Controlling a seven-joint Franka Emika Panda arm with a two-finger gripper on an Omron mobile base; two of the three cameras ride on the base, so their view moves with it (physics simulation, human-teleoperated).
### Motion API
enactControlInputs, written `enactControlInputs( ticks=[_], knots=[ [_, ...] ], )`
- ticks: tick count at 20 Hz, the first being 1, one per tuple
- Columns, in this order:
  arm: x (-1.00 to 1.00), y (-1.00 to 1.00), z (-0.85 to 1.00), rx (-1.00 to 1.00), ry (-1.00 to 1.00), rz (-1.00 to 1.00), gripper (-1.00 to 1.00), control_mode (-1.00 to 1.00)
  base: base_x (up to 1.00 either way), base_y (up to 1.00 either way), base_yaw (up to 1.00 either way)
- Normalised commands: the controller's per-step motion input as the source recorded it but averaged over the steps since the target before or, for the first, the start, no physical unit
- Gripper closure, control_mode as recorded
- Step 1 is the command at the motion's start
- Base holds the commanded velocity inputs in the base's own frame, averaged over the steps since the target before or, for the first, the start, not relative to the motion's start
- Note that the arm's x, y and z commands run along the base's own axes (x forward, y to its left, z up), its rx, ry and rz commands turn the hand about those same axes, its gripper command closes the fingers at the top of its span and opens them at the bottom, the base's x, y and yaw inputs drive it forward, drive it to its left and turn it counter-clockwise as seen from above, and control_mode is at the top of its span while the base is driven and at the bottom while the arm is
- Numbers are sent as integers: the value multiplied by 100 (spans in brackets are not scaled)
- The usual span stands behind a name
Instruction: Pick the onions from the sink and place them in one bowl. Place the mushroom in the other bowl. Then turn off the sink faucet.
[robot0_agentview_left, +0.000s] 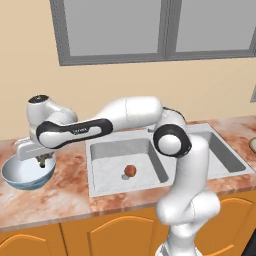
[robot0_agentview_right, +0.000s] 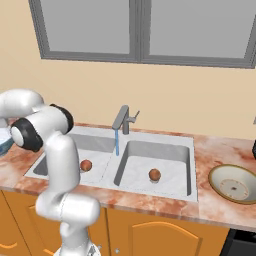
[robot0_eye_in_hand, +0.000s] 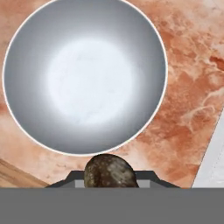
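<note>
My gripper is shut on the mushroom, a small dark brown cap held between the fingertips. It hangs just above the near rim of the other bowl, light blue outside and glossy white inside, on the counter left of the sink. One of the onions lies in the left basin, also seen as an orange-brown ball. A second onion lies in the right basin. The sink faucet pours a thin blue stream. The pale tan bowl sits on the counter at the right.
The counter is reddish marble with orange cabinet doors below. A window is set in the wall behind the sink. My arm stretches left across the sink's left side.
</note>
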Motion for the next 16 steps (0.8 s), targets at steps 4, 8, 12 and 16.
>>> enactControlInputs(
  ticks=[4, 8, 12, 16],
  knots=[
    [24, 25, -33, -3, 0, 0, 100, -100, 0, 0, 0],
    [24, 16, -17, 0, 0, 0, 100, -100, 0, 0, 0],
    [25, 2, -25, 0, 0, -1, 100, -100, 0, 0, 0],
    [10, 0, -36, 0, 0, 0, 100, -100, 0, 0, 0]
  ],
)
